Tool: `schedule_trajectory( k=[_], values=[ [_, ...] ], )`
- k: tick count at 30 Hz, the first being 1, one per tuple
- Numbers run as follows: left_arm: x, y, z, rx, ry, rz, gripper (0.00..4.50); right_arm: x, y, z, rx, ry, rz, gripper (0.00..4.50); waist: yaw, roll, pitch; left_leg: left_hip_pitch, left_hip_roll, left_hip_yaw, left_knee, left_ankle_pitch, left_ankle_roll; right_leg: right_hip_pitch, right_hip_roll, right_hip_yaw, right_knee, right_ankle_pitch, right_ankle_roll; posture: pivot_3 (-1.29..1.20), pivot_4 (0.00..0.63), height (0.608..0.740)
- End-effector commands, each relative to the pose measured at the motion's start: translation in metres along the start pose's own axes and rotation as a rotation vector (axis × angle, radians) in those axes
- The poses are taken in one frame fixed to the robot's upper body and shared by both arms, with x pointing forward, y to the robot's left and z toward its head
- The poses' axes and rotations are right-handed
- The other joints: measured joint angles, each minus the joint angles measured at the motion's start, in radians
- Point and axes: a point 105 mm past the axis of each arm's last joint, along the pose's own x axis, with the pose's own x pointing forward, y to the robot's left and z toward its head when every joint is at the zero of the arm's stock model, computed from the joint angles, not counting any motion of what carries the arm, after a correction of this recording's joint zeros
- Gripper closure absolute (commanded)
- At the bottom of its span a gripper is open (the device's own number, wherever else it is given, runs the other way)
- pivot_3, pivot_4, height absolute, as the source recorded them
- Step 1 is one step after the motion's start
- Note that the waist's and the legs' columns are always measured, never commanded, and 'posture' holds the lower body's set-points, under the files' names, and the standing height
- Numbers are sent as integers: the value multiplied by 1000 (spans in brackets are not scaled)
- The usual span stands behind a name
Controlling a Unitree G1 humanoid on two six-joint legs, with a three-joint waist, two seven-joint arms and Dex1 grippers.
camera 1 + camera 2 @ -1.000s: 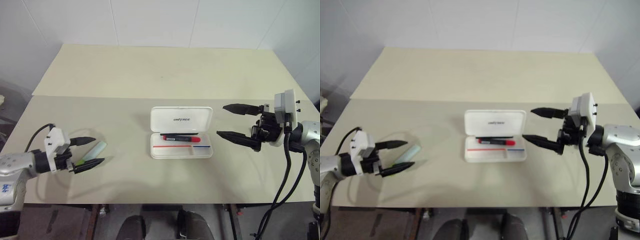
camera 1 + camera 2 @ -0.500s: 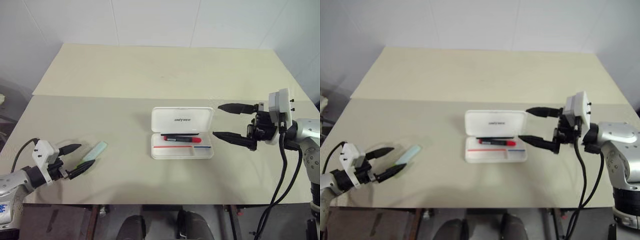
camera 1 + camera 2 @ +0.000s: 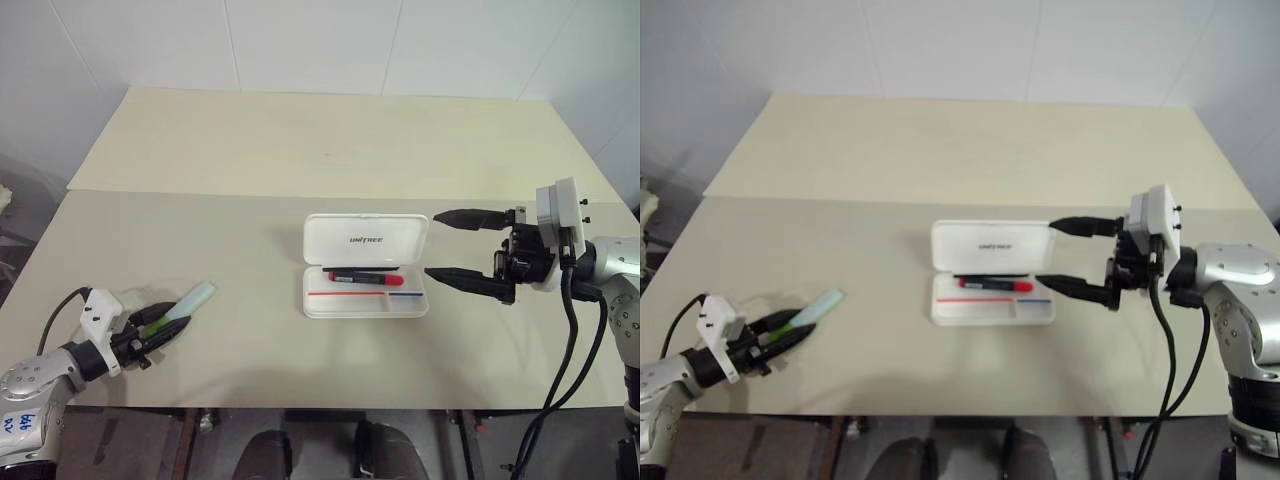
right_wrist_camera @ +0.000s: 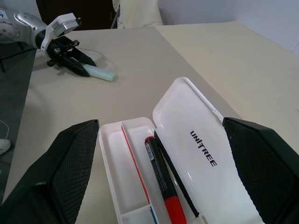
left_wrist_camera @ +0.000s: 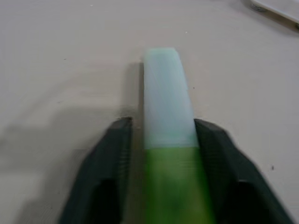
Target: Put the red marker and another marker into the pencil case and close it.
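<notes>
Left fingers (image 3: 165, 328) around green highlighter (image 3: 190, 303), right fingers (image 3: 452, 246) released beside open pencil case (image 3: 364, 265)

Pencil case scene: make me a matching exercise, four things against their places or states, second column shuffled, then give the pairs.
Things:
1. red marker
2. green highlighter
3. pencil case
4. right gripper

Places or states:
A. lid up, in the middle of the table
B. fingers wide apart, beside the case
C. lying in the case's tray
D. on the table, between the left gripper's fingers

Pairs: 1-C, 2-D, 3-A, 4-B
</notes>
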Motion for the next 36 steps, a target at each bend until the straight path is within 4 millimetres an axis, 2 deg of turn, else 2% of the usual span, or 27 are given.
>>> schedule_trajectory(
  k=[1, 6, 10, 14, 19, 23, 27, 36],
  values=[
    [-7, 2, -12, -21, 26, 14, 3364, -2, 5, 9, -39, 0, 23, 0, -1, 0, 0, 0, 0, 0, 0, 0, 0, 0, 0, 0, 0, 0, 0, 0, 150, 740],
    [-3, 1, -6, 18, 12, -6, 3357, -3, 6, 9, -36, 3, 27, 0, -1, 0, 0, 0, 0, 0, 0, 0, 0, 0, 0, 0, 0, 0, 0, 0, 150, 740],
    [9, -1, 15, 90, -32, -43, 3357, -8, 6, 4, -23, 20, 25, 0, 5, 0, 0, 0, 0, 0, 0, 0, 0, 0, 0, 0, 0, 0, 0, 0, 150, 740],
    [24, -9, 44, 159, -94, -131, 3357, -18, 13, -14, -44, 121, 69, 0, 24, 0, 0, -1, 0, 0, 1, 0, 0, 0, 0, 0, 0, 0, 0, 0, 150, 740],
    [35, -18, 58, 214, -106, -243, 3357, -28, 16, -22, -29, 150, 66, 0, 23, 0, 0, 0, 0, 1, 1, 0, 0, 0, 0, -1, 0, 0, 0, 0, 150, 740],
    [56, -43, 77, 273, -126, -417, 3357, -47, 16, -36, -17, 213, 13, 0, 28, 0, 0, 0, 0, 2, 1, 0, 0, 0, 0, -1, 0, 0, 0, 0, 150, 740],
    [74, -68, 88, 320, -127, -560, 3357, -64, 19, -47, 1, 256, -45, 0, 31, 0, 0, -1, -1, 1, 2, 0, 0, 1, 0, -1, -1, 0, 0, 0, 150, 740],
    [108, -109, 110, 384, -124, -737, 3357, -73, 37, -51, 22, 268, -124, 0, 26, 0, 0, 0, -1, 2, 2, 0, 0, 1, 1, 0, -1, 0, 0, 0, 150, 740]
  ],
)
